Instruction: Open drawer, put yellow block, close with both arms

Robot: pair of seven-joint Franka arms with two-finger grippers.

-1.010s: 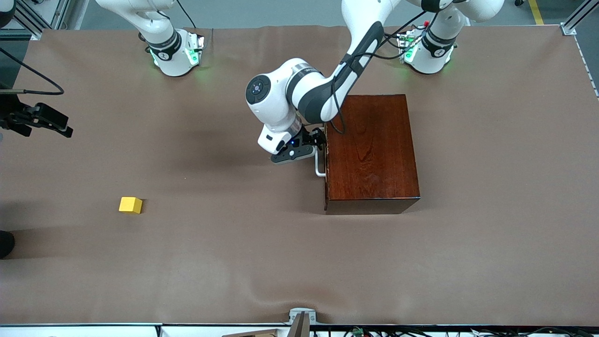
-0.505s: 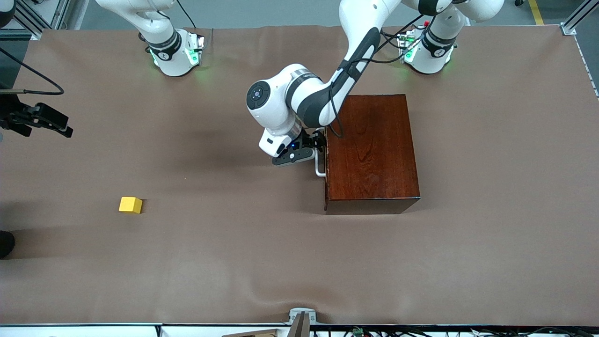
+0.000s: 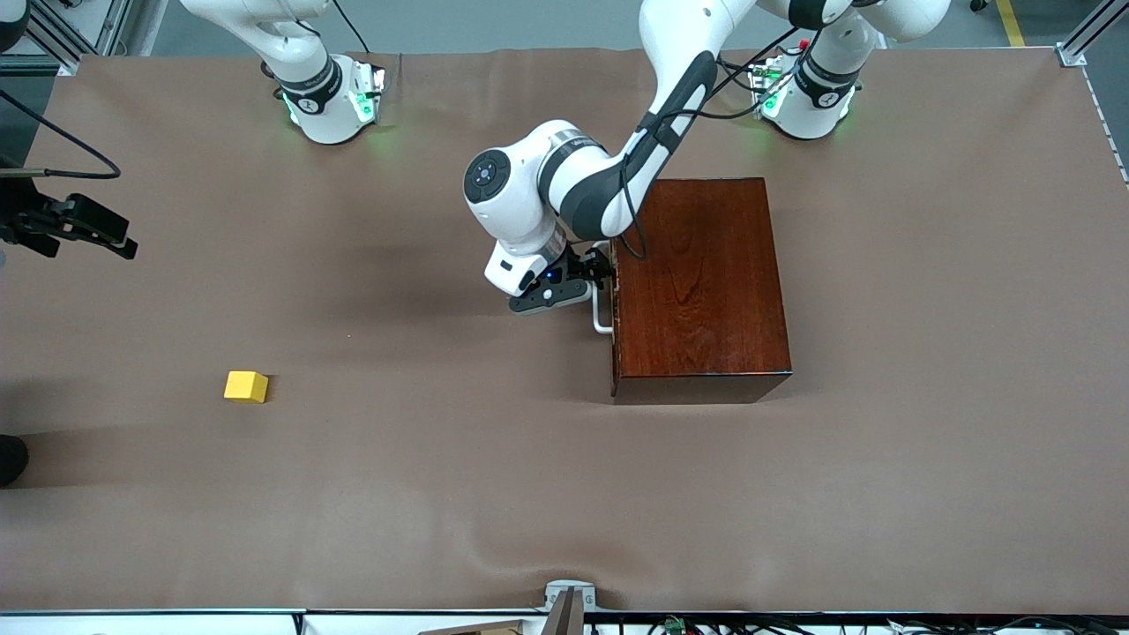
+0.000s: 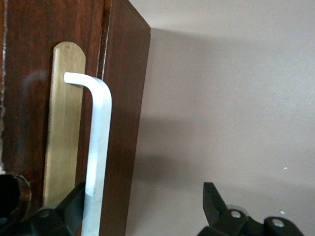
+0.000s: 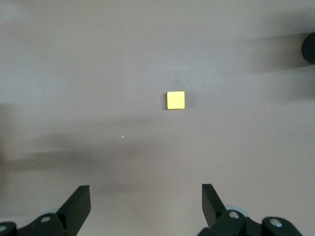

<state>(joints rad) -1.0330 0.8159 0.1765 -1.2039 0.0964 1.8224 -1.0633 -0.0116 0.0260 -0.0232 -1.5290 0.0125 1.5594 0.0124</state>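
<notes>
Table brown, holds wooden box toward left arm's end, drawer closed. Left gripper at white handle, fingers spread, one each side of bar, not clamped. Right gripper high over table, fingers spread, empty, waiting. Yellow block on table toward right arm's end, well apart from box.
</notes>
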